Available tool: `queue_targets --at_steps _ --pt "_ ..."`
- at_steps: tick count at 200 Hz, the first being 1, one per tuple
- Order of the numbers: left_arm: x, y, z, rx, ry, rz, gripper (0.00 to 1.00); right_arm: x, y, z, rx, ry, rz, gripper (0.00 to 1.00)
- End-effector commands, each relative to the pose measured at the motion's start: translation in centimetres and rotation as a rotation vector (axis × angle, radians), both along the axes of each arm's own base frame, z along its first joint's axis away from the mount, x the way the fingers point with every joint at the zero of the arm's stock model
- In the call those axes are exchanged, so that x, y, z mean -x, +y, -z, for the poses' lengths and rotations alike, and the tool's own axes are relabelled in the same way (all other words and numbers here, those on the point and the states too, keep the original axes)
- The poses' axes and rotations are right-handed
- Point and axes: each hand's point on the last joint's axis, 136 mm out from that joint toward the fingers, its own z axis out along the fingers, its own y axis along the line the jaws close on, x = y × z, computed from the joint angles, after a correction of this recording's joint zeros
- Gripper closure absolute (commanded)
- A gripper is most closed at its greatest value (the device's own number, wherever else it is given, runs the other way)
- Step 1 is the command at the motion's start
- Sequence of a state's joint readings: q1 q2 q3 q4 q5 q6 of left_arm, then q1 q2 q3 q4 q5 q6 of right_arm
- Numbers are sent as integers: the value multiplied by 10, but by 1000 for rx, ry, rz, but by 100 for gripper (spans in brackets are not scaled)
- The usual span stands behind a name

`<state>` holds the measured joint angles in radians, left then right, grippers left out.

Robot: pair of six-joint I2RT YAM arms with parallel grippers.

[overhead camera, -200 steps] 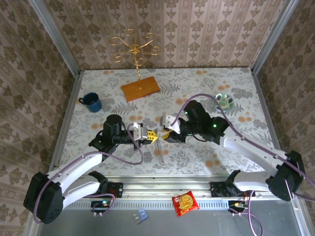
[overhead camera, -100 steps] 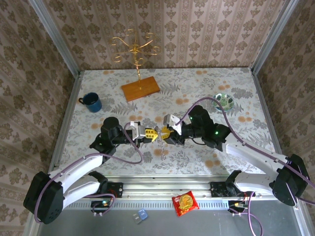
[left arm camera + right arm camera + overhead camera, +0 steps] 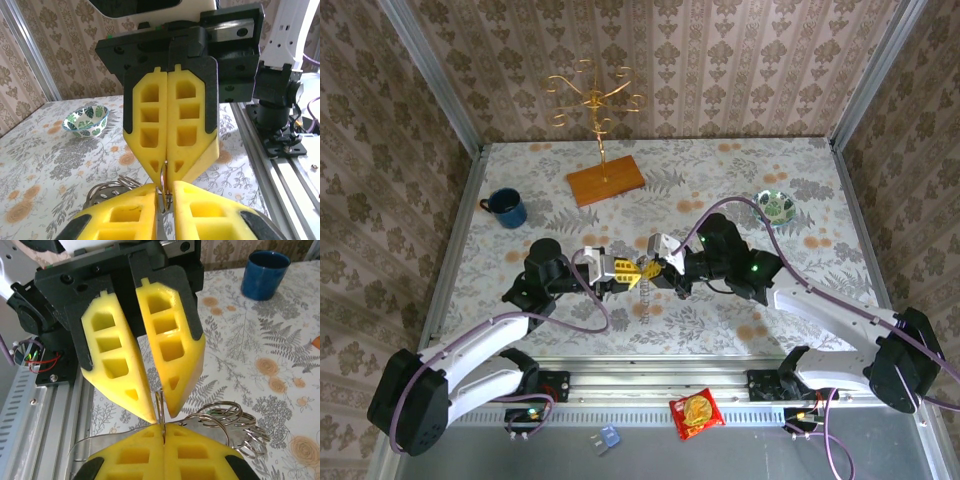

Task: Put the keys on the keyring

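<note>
Two grippers are counted and they are met tip to tip at the middle of the table (image 3: 800,170): the left gripper (image 3: 631,273) is reaching in from 9 o'clock and the right gripper (image 3: 648,269) from 3 o'clock. One keyring (image 3: 158,402) is seen as a thin wire, and it is caught right between them. The right gripper's yellow pads are pressed flat together, and the wire is clamped in their seam, from which it rises toward 12 o'clock in the right wrist view. There it is taken into the slim gap between the left gripper's fingertips, which are parted by only a sliver; whether those pads are touching the wire cannot be told. One bunch of smaller rings (image 3: 225,419) is hanging in the air just beside the pads, at 3 o'clock of the wire, and its rings overlap too much to be counted. The keys cannot be picked out among that metal. From above, a pale strand (image 3: 641,298) is seen hanging toward 6 o'clock under the joined tips. One blue mug (image 3: 507,208) is placed at 10 o'clock, one patterned bowl (image 3: 776,205) at 2 o'clock, and one gold stand (image 3: 594,97) on one wooden base (image 3: 606,180) at 12 o'clock. One red snack packet (image 3: 696,411) is left beyond the table's near edge at 6 o'clock.
</note>
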<state>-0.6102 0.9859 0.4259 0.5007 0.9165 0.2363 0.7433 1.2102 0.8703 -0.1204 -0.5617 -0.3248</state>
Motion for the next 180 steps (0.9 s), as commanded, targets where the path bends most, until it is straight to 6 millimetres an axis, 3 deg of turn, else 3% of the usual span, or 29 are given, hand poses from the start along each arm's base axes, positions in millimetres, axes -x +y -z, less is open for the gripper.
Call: queue_targets --at_steps 1,78,102,112,130,150,180 --pt "4 0 -6 -8 -37 16 83 5 1 -5 48 -23 -50 100" --pt "5 -3 -6 -32 -37 44 92 12 10 -4 110 -34 -128 100" --pt "4 -3 -7 -31 -46 42 99 12 10 -3 115 -38 -123 100" --pt "4 -3 -7 -33 -46 40 100 8 7 -5 102 -44 -95 90" --pt "3 -2 -7 -31 -51 28 100 -4 -6 -13 40 -36 -1 69" --pt "0 -1 -7 -25 -46 -1 100 -23 -32 -18 -26 -30 177 67" --pt "-9 0 -7 -26 -3 -64 100 -57 -86 -8 -38 -24 580 58"
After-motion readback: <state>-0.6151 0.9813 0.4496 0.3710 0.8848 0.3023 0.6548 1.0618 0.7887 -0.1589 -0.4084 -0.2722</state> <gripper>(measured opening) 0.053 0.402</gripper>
